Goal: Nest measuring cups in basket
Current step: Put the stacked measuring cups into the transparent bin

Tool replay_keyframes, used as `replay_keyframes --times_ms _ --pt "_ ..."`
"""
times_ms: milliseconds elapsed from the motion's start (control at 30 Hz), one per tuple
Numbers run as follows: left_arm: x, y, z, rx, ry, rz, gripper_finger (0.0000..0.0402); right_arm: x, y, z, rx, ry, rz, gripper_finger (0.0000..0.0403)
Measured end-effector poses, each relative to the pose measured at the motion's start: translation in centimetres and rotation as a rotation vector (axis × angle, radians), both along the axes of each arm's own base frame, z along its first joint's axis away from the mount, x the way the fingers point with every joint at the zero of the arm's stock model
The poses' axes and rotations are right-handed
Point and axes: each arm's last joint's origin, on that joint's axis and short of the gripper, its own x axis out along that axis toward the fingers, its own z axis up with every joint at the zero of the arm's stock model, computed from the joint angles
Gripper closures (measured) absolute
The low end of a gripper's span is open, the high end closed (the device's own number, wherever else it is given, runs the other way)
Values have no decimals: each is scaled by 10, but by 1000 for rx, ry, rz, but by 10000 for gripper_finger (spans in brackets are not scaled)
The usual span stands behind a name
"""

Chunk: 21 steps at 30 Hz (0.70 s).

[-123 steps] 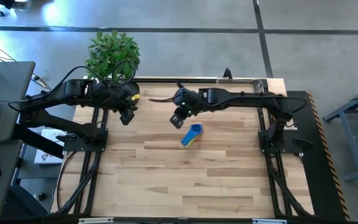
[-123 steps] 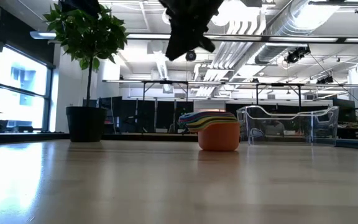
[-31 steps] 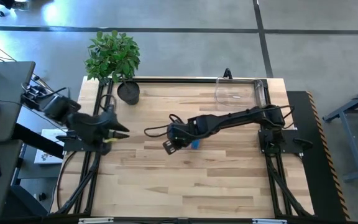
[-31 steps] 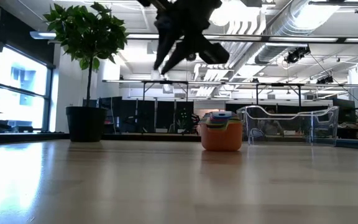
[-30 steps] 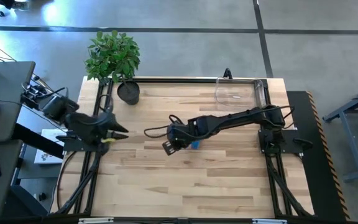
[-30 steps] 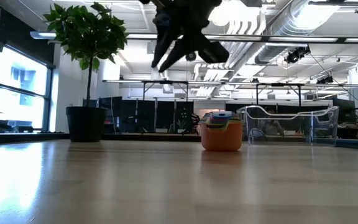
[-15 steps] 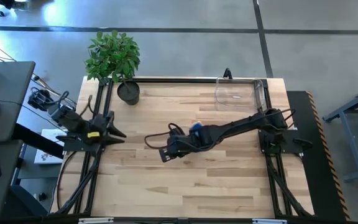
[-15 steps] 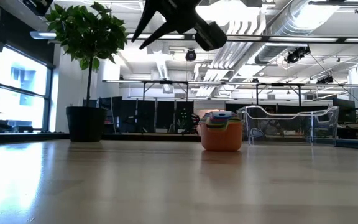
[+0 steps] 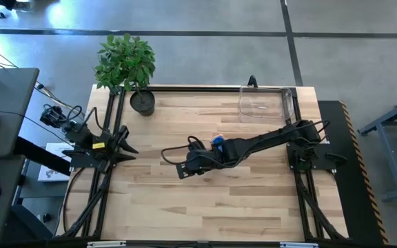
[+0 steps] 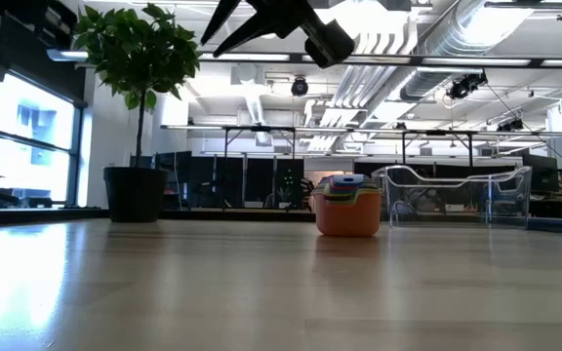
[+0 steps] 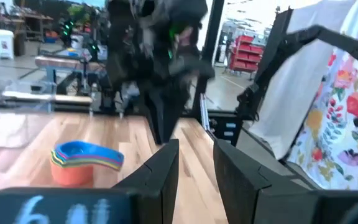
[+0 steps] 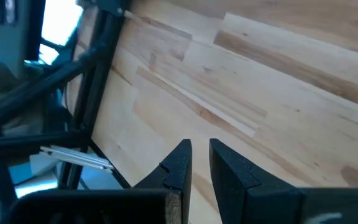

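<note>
The measuring cups [image 10: 347,207] stand nested in one stack on the table's middle. The orange one sits at the bottom and a blue one [image 11: 79,151] on top. In the high view only a blue bit [image 9: 217,141] shows beside my right arm. The clear basket [image 9: 267,105] stands apart from them at the far right. My right gripper [image 9: 180,171] hangs high above the table, left of the stack and nearer the front, its fingers [image 12: 180,163] a narrow gap apart with nothing between. My left gripper [image 9: 128,141] is drawn back at the left edge, level and open [image 11: 196,149].
A black plant pot [image 9: 142,102] with a leafy plant stands at the far left corner. The arms' dark frame rails [image 9: 105,172] run along the left and right sides. Bare wood [image 9: 205,207] spreads across the near half of the table.
My left arm has pulled back toward the table's left edge and sunk, its gripper tipping up to level. My right gripper has moved toward the near side and slightly left, sunk slightly and rolled. The cup stack has turned where it stands, its handles now toward the near side.
</note>
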Motion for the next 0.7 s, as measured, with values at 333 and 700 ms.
replay_keyframes --times_ms 333,700 --pt "5 -1 -41 23 58 44 312 5 -1 15 -5 -143 -56 355" --pt "13 1 -72 80 134 72 312 13 5 36 -3 -368 -72 355"
